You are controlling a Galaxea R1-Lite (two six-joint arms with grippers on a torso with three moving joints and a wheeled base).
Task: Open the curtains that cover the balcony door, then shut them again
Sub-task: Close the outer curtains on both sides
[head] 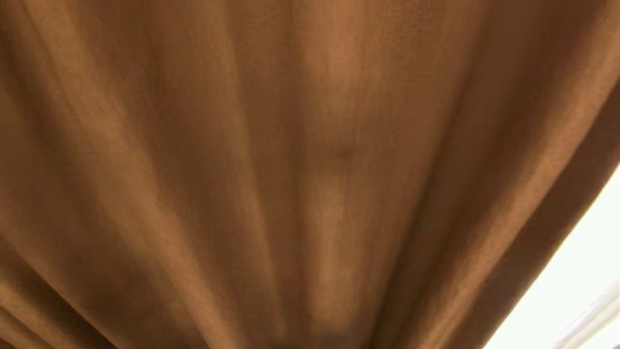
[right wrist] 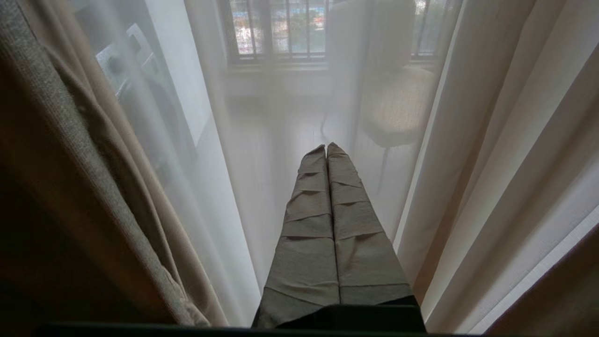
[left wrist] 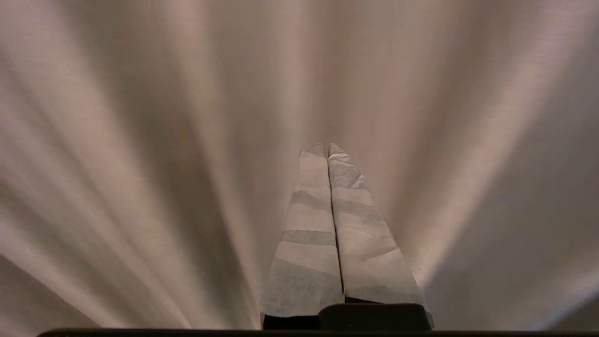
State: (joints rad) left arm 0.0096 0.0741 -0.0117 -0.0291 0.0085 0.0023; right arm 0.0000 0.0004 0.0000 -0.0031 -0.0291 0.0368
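The thick opaque curtains (head: 310,169) fill the head view in close vertical folds, and neither arm shows there. In the left wrist view the same drape (left wrist: 140,140) hangs right in front of my left gripper (left wrist: 327,149), which is shut with its tape-wrapped fingertips at the fabric and nothing seen between them. My right gripper (right wrist: 326,149) is also shut and empty, pointing at the sheer white layer (right wrist: 262,140). A bunched edge of thick beige drape (right wrist: 70,164) hangs beside it. The balcony door is hidden behind the curtains.
Through the sheer layer a pale chair (right wrist: 398,103) on thin legs and a black-framed window with bars (right wrist: 281,28) show dimly over a light floor. Denser white folds (right wrist: 491,164) hang on the gripper's other side. A bright gap (head: 581,281) shows past the drape's edge.
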